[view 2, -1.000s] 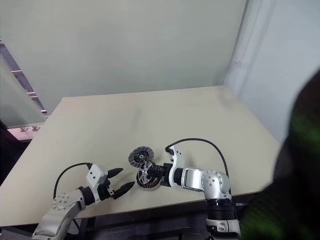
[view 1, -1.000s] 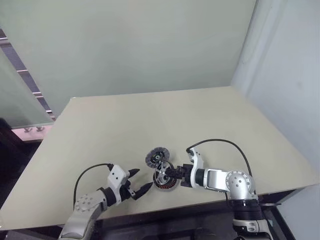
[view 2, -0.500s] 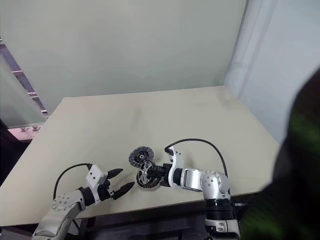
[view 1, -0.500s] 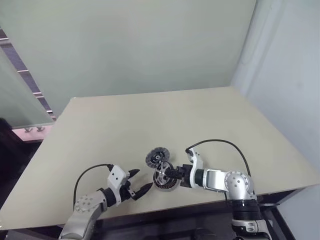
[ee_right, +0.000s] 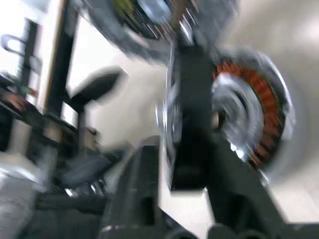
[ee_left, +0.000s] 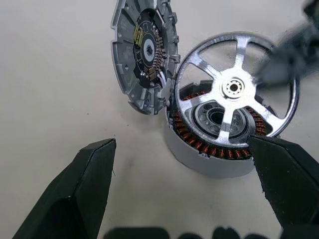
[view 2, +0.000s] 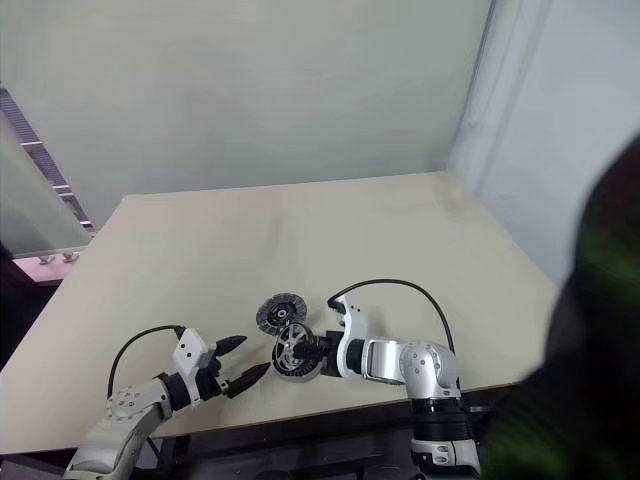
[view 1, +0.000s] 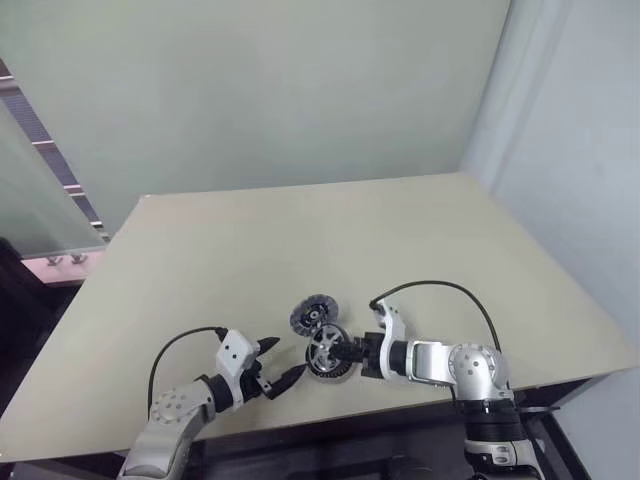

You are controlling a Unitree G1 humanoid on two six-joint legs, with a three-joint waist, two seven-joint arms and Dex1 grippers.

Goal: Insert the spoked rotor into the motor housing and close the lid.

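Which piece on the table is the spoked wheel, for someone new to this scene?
On the beige table, look near the front edge between the two grippers. The spoked wheel leans over the copper-wound cylinder; unlike the grey ribbed disc beside it, it is shiny with open gaps.

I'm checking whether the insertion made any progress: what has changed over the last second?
Nothing has clearly changed. The right gripper is at the round rotor with silver spokes, as before. The rotor is held over the copper-wound motor housing on the beige table. The left gripper waits open nearby, in the same place.
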